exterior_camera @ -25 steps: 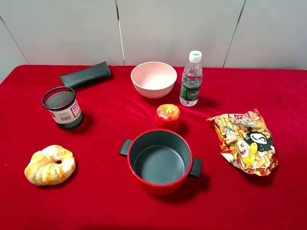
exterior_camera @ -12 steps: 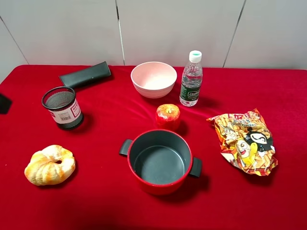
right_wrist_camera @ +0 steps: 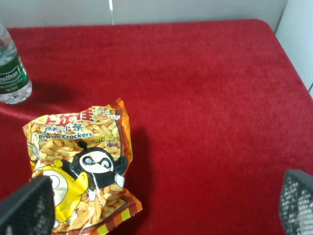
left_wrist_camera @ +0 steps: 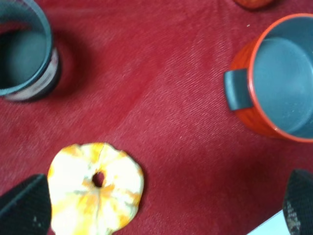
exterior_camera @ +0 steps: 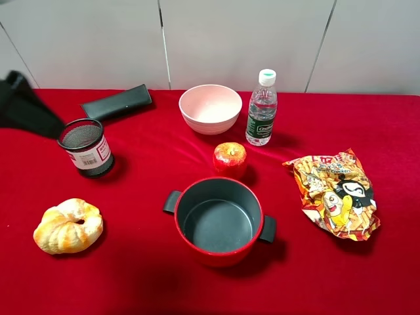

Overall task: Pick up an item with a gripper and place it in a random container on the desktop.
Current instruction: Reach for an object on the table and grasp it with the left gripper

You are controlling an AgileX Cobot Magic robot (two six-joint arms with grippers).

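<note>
Well clear of our left tool and right tool, the apple sits on the tabletop just beside the empty pot. Both tools gape wide, holding nothing, so we judge grasp, lift and drop are all yet to do.

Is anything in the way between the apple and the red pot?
No, nothing I can see. The apple sits right behind the far rim of the pot, and the pot is empty inside.

Prawn-cracker bag, bottle near it — fingers spread wide
</note>
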